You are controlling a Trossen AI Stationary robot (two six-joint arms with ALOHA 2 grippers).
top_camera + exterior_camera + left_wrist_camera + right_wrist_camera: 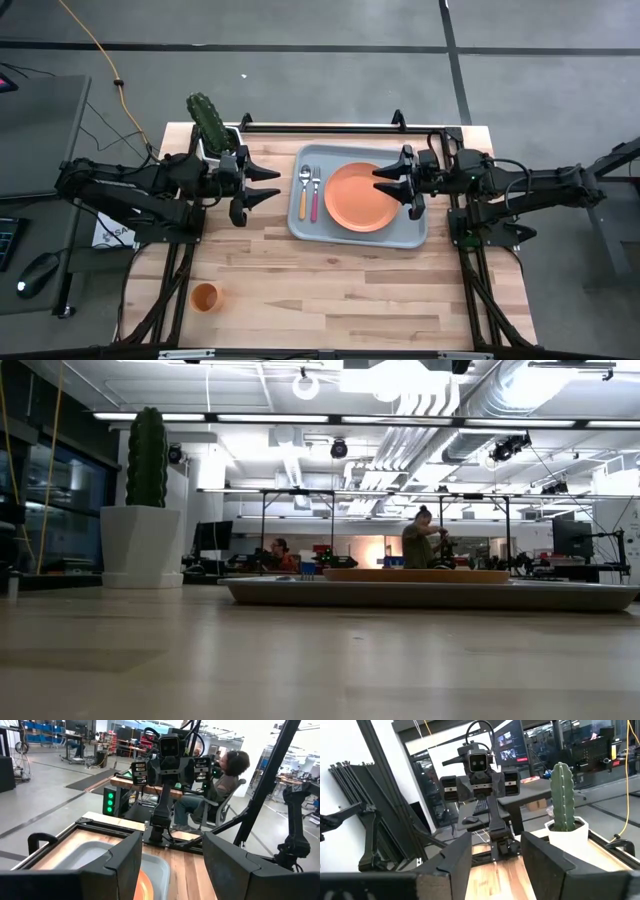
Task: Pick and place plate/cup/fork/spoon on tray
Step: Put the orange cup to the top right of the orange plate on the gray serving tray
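Observation:
The grey-blue tray (338, 236) lies at the table's middle, toward the far side. On it rest the orange plate (362, 197), the orange-handled spoon (304, 190) and the pink-handled fork (315, 193), side by side left of the plate. The small orange cup (205, 297) stands upright on the wood near the table's near left corner. My left gripper (268, 185) hovers open, pointing level, left of the tray. My right gripper (386, 183) hovers open above the plate's right part, nothing between its fingers. The low view shows tray (430, 594) and plate (415, 575), no gripper.
A white pot with a green cactus (212, 128) stands at the far left of the table, just behind my left arm. Bare wood stretches across the table's near half. People work at benches in the room beyond the table.

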